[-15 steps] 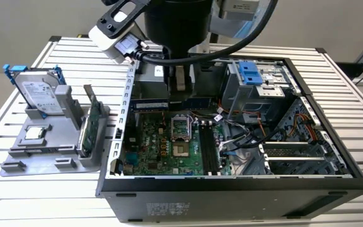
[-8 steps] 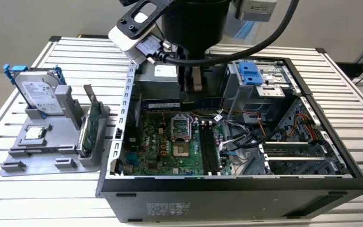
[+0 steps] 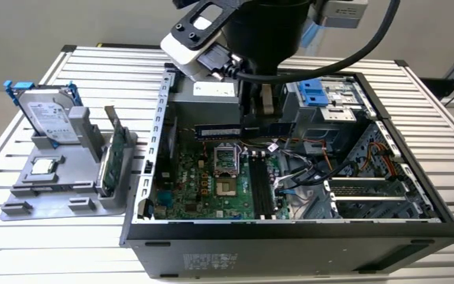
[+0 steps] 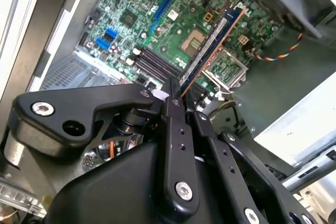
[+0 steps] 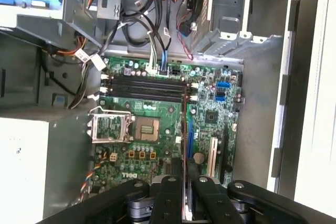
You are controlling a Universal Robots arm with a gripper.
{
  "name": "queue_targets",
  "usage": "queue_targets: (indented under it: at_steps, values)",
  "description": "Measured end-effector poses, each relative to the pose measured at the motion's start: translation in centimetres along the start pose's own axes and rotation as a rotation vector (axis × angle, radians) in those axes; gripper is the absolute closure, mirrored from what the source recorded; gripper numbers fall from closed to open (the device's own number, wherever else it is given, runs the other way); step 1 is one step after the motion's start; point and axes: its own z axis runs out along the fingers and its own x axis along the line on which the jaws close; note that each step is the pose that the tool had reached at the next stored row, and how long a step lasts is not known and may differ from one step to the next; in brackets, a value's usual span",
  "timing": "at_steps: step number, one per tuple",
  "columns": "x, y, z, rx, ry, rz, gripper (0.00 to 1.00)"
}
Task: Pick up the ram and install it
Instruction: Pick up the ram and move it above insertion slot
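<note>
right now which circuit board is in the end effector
The ram, the slim stick clamped in the end effector over the motherboard. The broader green card stands outside the case in the grey holder.

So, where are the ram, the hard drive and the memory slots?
ram [image 4: 208, 47]: second wrist view, middle of stick.
hard drive [image 3: 47, 115]: exterior view, silver face.
memory slots [image 5: 147, 85]: first wrist view, middle of slots.

- slatted metal table [image 3: 77, 62]
- open PC case [image 3: 290, 245] lying on it, exterior view's right
- grey fixture tray [image 3: 54, 198] just beside the case, exterior view's left
</note>
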Motion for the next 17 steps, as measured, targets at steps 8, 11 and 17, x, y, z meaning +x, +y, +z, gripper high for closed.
queue_targets:
  at_steps: [8,11,17]
  values:
    - [-0.15,2.10,0.06,0.0004,0.0001,0.000,1.00]
    - [-0.20,2.93,0.08,0.0007,0.0000,0.000,1.00]
    - [-0.29,4.12,0.12,0.0012,-0.0001,0.008,1.00]
